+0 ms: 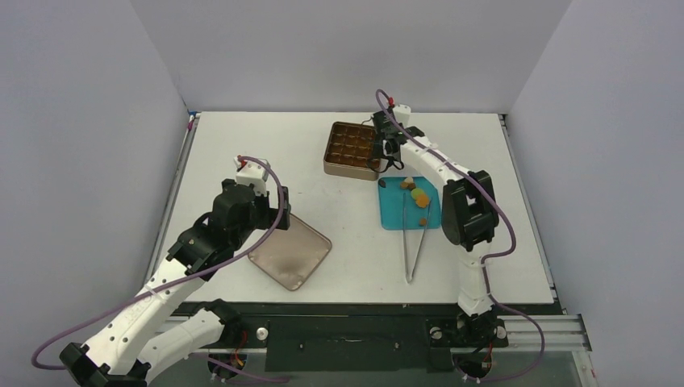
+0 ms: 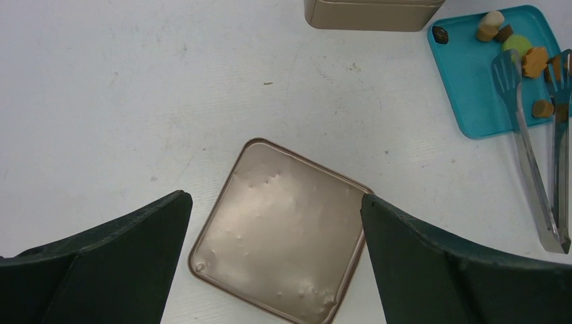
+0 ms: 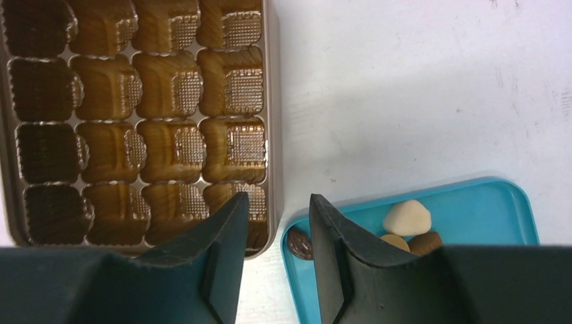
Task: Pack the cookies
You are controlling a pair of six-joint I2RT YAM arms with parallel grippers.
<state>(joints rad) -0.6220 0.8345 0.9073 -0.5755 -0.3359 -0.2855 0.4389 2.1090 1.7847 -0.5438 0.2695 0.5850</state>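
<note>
The cookies (image 1: 416,194) lie as several small tan, cream, green, orange and dark pieces on a teal tray (image 1: 397,211). They also show in the left wrist view (image 2: 519,44). The open gold tin (image 1: 352,147) with its grid of compartments stands just behind and left of the tray; the compartments that show hold nothing. My right gripper (image 1: 390,155) hovers over the gap between the tin's rim (image 3: 272,135) and the tray's corner (image 3: 512,196). It (image 3: 278,202) is slightly open and empty. A dark cookie (image 3: 299,244) and a cream cookie (image 3: 407,217) lie beside its right finger. My left gripper (image 2: 276,202) is wide open and empty.
The tin's lid (image 1: 290,254) lies upside down on the table under my left gripper (image 1: 270,211), and shows in the lower middle of the left wrist view (image 2: 283,243). Long metal tweezers (image 1: 415,242) lie from the tray toward the near edge, also seen from the left wrist (image 2: 539,169).
</note>
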